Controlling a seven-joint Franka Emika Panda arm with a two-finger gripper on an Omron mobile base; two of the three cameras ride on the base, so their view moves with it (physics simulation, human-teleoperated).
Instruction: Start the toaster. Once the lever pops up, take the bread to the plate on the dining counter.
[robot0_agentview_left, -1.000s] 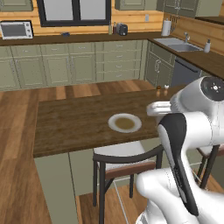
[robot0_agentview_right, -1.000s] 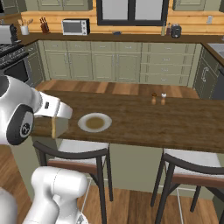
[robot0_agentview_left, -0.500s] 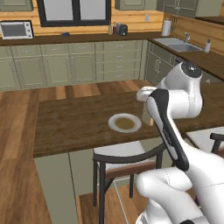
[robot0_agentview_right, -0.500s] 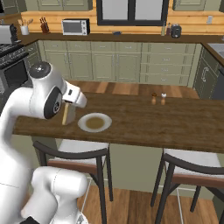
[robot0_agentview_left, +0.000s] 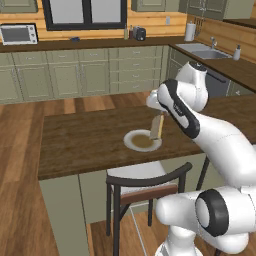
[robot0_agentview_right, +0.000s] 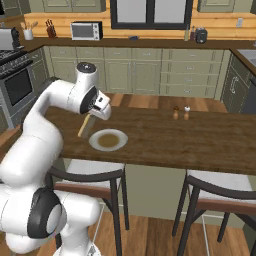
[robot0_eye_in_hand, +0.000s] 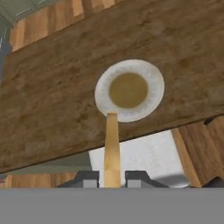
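Clamped edge-on between the two dark fingertips (robot0_eye_in_hand: 90, 179) at the bottom of the hand view: the bread (robot0_eye_in_hand: 112, 148), a thin tan strip reaching up toward the plate (robot0_eye_in_hand: 154, 75). Hand (robot0_agentview_left: 156, 111) closed on the slice, near the centre of the left base frame, slice hanging almost vertical and slightly tilted, lower edge over the near rim of the plate and apparently clear of it.

Just beyond, centre of the hand view: plate sitting on the dark wood surface (robot0_eye_in_hand: 52, 87), close to its near edge, with a chair seat (robot0_eye_in_hand: 135, 153) below and in front.

Risks, as judged from here:
- Released upright, likely to tip and fall either way; toward the near side means off the rim, maybe off the surface onto the chair.
- Released short of the plate's middle, likely to land half on the rim and slide.
- Lowered too hard, may shove the plate or bend the slice.

Far back, upper middle of the left base frame: toaster (robot0_agentview_left: 138, 33) on the wall counter.
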